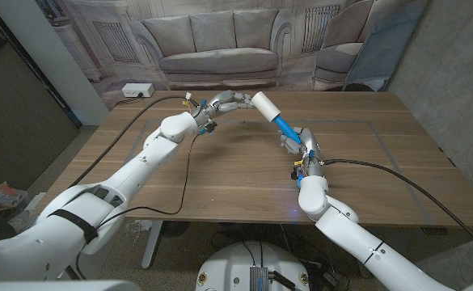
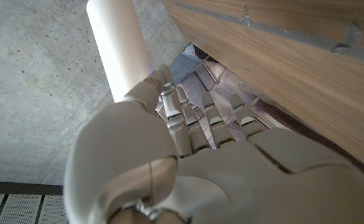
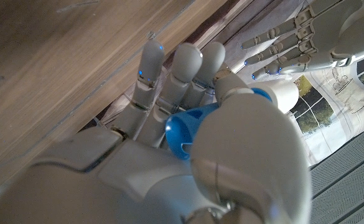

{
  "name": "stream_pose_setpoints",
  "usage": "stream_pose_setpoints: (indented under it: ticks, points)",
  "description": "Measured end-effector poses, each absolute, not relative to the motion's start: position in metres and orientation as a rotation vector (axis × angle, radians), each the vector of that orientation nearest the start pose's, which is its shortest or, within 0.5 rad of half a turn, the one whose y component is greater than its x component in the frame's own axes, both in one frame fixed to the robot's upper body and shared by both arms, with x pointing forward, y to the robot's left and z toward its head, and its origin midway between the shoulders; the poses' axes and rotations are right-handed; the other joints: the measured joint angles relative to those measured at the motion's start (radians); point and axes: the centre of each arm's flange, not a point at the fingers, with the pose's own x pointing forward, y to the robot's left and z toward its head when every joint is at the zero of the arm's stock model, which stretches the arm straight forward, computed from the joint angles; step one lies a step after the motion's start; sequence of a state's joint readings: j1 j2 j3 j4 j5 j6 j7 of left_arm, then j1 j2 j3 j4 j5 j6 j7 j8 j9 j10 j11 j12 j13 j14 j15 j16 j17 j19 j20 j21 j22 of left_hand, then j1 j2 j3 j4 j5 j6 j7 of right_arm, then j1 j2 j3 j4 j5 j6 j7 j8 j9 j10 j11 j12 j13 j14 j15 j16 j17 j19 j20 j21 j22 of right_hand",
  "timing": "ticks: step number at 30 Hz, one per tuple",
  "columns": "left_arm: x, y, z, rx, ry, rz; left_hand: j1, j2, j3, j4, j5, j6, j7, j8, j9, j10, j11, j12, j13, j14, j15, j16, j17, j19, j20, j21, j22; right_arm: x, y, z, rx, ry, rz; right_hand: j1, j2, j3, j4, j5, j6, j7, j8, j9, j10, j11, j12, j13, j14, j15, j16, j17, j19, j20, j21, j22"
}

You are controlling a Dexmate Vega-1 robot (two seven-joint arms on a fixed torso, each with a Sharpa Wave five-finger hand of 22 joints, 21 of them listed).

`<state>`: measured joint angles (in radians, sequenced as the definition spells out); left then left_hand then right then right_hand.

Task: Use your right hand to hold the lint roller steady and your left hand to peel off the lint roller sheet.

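The lint roller is held up in the air over the far middle of the table, its white head (image 1: 264, 105) uppermost and its blue handle (image 1: 285, 125) slanting down. My right hand (image 1: 302, 145) grips the handle; in the right wrist view the blue handle end (image 3: 185, 130) sticks out between the thumb and fingers of that hand (image 3: 231, 162). My left hand (image 1: 226, 101) reaches in from the left, and its fingertips are at the white head. In the left wrist view the white head (image 2: 116, 46) runs alongside the thumb of my left hand (image 2: 169, 162), whose fingers are stretched out and apart.
A white power strip (image 1: 137, 90) lies at the table's far left corner. A black cable (image 1: 183, 174) runs from my left wrist across the wooden table (image 1: 220, 182). Another black cable (image 1: 398, 182) crosses the right side. A backdrop with a printed couch hangs behind.
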<state>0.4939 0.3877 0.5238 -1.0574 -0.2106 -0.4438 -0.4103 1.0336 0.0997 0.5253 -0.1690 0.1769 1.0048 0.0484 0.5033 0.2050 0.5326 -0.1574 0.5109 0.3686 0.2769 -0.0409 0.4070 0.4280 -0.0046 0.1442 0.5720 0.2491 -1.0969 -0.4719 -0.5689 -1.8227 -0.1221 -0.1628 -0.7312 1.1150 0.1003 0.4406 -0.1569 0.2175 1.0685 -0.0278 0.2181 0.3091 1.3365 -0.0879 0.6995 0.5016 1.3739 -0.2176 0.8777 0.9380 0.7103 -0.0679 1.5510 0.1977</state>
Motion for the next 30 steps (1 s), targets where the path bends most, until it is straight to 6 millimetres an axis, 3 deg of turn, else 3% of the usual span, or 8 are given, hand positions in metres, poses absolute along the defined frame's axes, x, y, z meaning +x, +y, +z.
stream_pose_setpoints:
  ticks: [6,11,18,20,21,22,25,30]
  points:
    - [0.6626,0.1675,0.0725,0.584,-0.789,-0.608,0.057,0.025,-0.001,-0.001,-0.006,-0.026,0.029,0.008,0.007,-0.02,-0.011,0.0,0.012,-0.02,0.001,-0.003,0.014,-0.003,-0.009,0.009,-0.003,0.5502,-0.1616,-0.0872,-0.464,-0.654,-0.271,0.0,0.0,0.001,0.001,0.0,0.001,0.001,0.0,0.005,0.0,0.0,0.0,0.002,0.0,0.0,0.0,0.001,0.0,0.0,0.0,0.0]
    - [0.6625,0.1663,0.0749,0.6,-0.789,-0.615,0.086,0.043,-0.001,0.0,0.014,-0.062,0.065,0.01,0.012,-0.044,0.001,0.007,0.025,-0.053,0.002,-0.02,0.024,-0.008,-0.043,0.022,-0.003,0.5495,-0.1608,-0.0862,-0.455,-0.662,-0.267,-0.003,-0.003,0.001,0.001,0.0,0.001,0.002,0.0,0.005,0.0,0.0,0.0,0.002,0.0,0.0,0.0,0.005,0.0,0.0,0.0,0.0]
    - [0.6603,0.1648,0.0743,0.634,-0.786,-0.642,0.085,0.042,0.006,0.023,0.092,-0.041,0.044,0.016,0.015,-0.047,0.004,0.04,0.042,-0.057,0.0,-0.049,0.024,-0.003,-0.077,0.048,-0.006,0.5503,-0.1602,-0.0855,-0.43,-0.665,-0.254,-0.004,-0.004,0.005,-0.003,0.0,0.001,0.002,0.0,0.005,0.0,0.0,0.0,0.002,0.0,0.0,0.0,0.005,0.0,0.0,0.0,0.0]
    - [0.6597,0.1649,0.0742,0.635,-0.787,-0.643,0.06,0.01,-0.001,0.037,0.129,-0.031,0.034,0.04,0.019,-0.047,0.004,0.048,0.049,-0.041,0.002,-0.059,0.026,-0.002,-0.069,0.058,-0.008,0.5503,-0.1599,-0.0854,-0.429,-0.666,-0.251,-0.004,-0.004,0.005,-0.003,0.0,0.001,0.002,0.0,0.005,0.0,0.0,0.0,0.002,0.0,0.0,0.0,0.005,0.0,0.0,0.0,0.0]
    - [0.6593,0.1657,0.0744,0.638,-0.788,-0.643,0.029,-0.021,-0.015,0.052,0.132,-0.041,0.044,0.08,0.026,-0.065,0.013,0.046,0.052,-0.041,0.001,-0.065,0.03,-0.011,-0.054,0.058,-0.01,0.5503,-0.1598,-0.0854,-0.428,-0.666,-0.25,-0.004,-0.004,0.005,-0.003,0.0,0.001,0.002,0.0,0.005,0.0,0.0,0.0,0.002,0.0,0.0,0.0,0.005,0.0,0.0,0.0,0.0]
    - [0.6596,0.1669,0.0742,0.65,-0.786,-0.635,0.001,-0.048,-0.034,0.061,0.12,-0.074,0.071,0.081,0.127,-0.103,0.028,0.04,0.055,-0.05,0.001,-0.076,0.034,-0.024,-0.041,0.058,-0.012,0.5532,-0.1614,-0.0843,-0.427,-0.663,-0.257,-0.004,-0.004,0.005,-0.003,0.0,0.001,0.002,0.0,0.005,0.0,0.0,0.0,0.001,0.0,0.0,0.0,0.007,0.0,0.0,0.0,0.0]
    - [0.6598,0.1672,0.0732,0.655,-0.782,-0.638,-0.068,-0.089,-0.076,0.079,0.074,-0.18,0.086,0.015,0.191,-0.167,0.068,0.028,0.061,-0.084,0.003,-0.099,0.042,-0.063,-0.038,0.058,-0.012,0.5538,-0.1611,-0.0838,-0.425,-0.663,-0.255,-0.004,-0.004,0.005,-0.003,0.0,0.001,0.002,0.0,0.005,0.0,0.0,0.008,0.0,0.0,0.0,0.0,0.011,0.0,0.0,0.0,0.0]
    - [0.6612,0.1696,0.0707,0.618,-0.786,-0.641,-0.092,-0.113,-0.088,0.084,0.04,-0.253,0.08,-0.032,0.18,-0.228,0.098,0.014,0.061,-0.104,0.0,-0.119,0.045,-0.077,-0.032,0.058,-0.013,0.555,-0.1608,-0.0823,-0.424,-0.663,-0.254,-0.009,-0.007,0.011,-0.003,0.0,0.001,0.002,-0.004,0.007,0.0,0.0,0.008,-0.001,0.0,0.0,0.008,0.017,0.0,0.0,0.0,0.0]
